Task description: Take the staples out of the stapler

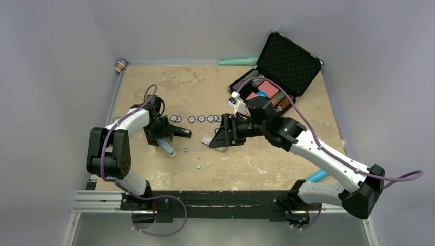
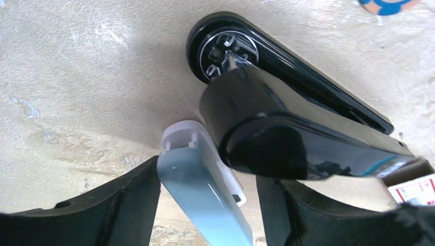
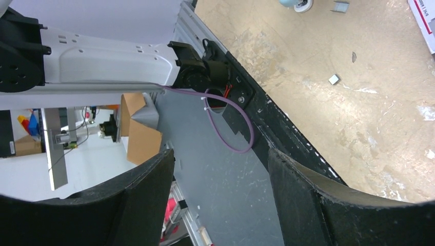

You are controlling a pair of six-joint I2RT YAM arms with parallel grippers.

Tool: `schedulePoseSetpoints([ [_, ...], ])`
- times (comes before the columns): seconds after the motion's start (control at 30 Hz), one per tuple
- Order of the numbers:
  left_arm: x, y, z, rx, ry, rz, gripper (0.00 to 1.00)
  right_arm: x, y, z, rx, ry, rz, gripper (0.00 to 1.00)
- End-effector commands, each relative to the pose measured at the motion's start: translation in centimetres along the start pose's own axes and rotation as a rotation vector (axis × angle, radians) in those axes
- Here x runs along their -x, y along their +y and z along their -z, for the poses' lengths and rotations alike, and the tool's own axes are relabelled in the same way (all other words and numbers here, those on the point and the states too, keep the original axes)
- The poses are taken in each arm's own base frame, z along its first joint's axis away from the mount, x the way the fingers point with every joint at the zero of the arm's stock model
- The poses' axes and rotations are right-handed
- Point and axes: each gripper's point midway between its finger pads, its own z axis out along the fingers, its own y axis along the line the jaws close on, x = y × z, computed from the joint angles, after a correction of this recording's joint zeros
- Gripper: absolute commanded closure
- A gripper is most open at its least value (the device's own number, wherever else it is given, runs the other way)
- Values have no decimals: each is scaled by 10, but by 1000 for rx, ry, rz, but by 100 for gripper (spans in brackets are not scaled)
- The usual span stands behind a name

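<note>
Left hand [image 2: 208,177] with fingers apart around one pale blue block [image 2: 205,205], one black stapler [image 2: 287,118] just beyond its tips
Top view: the stapler lies mid-left on the table [image 1: 256,169], just right of the left hand; two short strips of staples [image 1: 185,150] lie loose on bare table below it; right hand [image 3: 220,159] spread, nothing between its fingers

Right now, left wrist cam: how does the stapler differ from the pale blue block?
Colour: the stapler is glossy black; the pale blue block has a white edge. Size: the stapler is longer and bulkier than the block. State: the stapler is hinged open, the block in one piece. Both are elongated with rounded ends.
</note>
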Motion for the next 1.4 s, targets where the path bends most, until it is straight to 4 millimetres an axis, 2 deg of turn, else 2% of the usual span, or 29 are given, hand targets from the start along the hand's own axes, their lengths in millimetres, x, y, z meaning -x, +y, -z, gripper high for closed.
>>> schedulePoseSetpoints([
  [0.0, 6, -9, 19, -73, -49, -3, 26, 16, 20, 6, 48, -49, 61, 29],
  [0.17, 4, -12, 47, -114, -85, -1, 10, 21, 10, -1, -8, -46, 86, 28],
  [0.4, -19, -17, 95, -238, -138, -35, 1, 30, -4, -10, -86, -34, 145, 27],
  [0.6, -53, 7, 125, -224, -181, -66, 0, 36, -17, -21, -168, -23, 171, 29],
  [0.73, -81, 1, 146, -324, -141, -81, 3, 37, -26, -34, -252, -3, 189, 29],
  [0.87, -89, 9, 168, -355, -241, -138, 3, 33, -35, -48, -332, 26, 213, 29],
  [0.93, -91, 18, 173, -315, -271, -150, 4, 31, -42, -54, -385, 39, 221, 29],
  [1.03, -93, 16, 174, -347, -295, -143, 3, 29, -49, -62, -450, 48, 227, 29],
  [1.17, -86, 22, 173, -315, -350, -103, 2, 34, -58, -67, -517, 19, 182, 29],
  [1.37, -75, 12, 165, -342, -365, -77, 0, 36, -78, -78, -610, -6, 126, 32],
])
